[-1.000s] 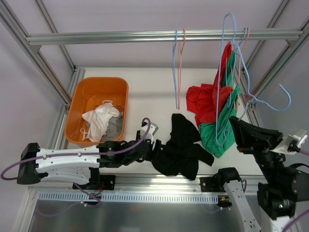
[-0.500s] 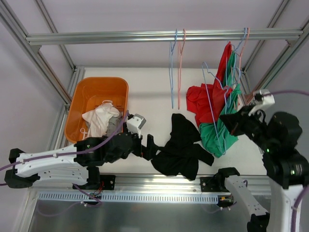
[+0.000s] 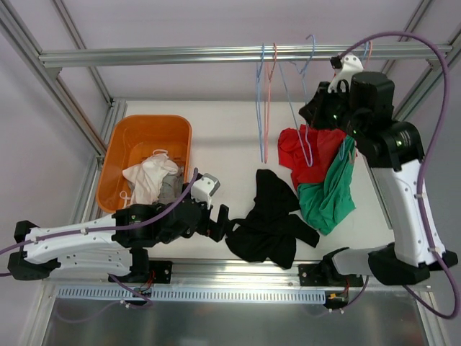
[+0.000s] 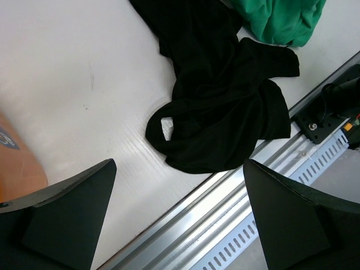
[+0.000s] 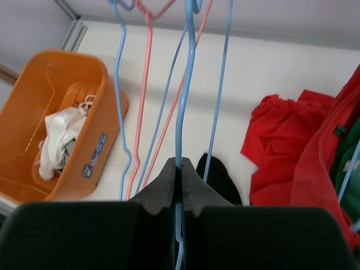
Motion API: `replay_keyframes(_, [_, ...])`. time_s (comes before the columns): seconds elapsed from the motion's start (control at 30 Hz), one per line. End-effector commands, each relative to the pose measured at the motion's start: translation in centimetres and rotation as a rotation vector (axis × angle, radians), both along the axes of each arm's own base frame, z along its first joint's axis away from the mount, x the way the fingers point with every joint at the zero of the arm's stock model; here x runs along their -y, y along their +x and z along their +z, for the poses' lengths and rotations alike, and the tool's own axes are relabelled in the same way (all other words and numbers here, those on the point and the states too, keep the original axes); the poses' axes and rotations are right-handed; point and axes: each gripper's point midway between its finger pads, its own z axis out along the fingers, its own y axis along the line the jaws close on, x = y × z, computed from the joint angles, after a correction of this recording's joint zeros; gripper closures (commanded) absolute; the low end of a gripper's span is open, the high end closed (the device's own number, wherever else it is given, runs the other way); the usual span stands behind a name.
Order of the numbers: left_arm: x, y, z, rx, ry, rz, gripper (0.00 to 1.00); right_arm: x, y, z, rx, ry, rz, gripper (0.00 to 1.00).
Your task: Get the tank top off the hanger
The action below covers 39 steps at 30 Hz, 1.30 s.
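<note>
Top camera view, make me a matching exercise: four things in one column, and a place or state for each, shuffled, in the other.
Things
1. black top
2. orange basket
3. left gripper
4. right gripper

Place or state
A. shut on a blue hanger
B. lying loose on the table
C. has white clothes inside
D. open, holding nothing

Pairs: 1-B, 2-C, 3-D, 4-A
</note>
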Motion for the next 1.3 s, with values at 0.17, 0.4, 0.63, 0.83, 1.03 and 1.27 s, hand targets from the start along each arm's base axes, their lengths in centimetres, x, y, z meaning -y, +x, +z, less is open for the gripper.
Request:
replay_keyframes(0.17, [0.5, 1.1, 1.6, 0.044, 0.019, 0.022, 0.01, -0.8, 6.2, 1.5, 0.057, -0.050, -0.123, 1.00])
replay_keyframes(0.4, [0.8, 1.2, 1.0, 0.042, 0.047, 0.018, 0.01, -3.8, 5.4, -2.9, -0.019, -0.085, -0.058, 1.00])
replay_keyframes(0.63, [2.0, 1.1, 0.5, 0.021, 0.058, 0.010, 0.01, -4.2, 5.2, -3.9, -0.029, -0.062, -0.066, 0.95])
replay_keyframes(0.83, [4.9, 1.3, -0.3, 0.006, 0.089, -0.016, 0.01, -2.5, 2.9, -2.2, 0.010, -0.016, -0.101, 0.01])
replay_keyframes(1.03, [9.3, 1.3, -4.6, -0.034, 0.159, -0.084, 0.01, 1.5, -4.6, 0.1, 0.128, 0.078, -0.077, 0.01])
replay_keyframes(1.27, [15.9, 2.6, -10.3, -0.038, 0.247, -0.171, 0.01, 2.1, -15.0, -0.4, 0.207, 0.226, 0.190, 0.00])
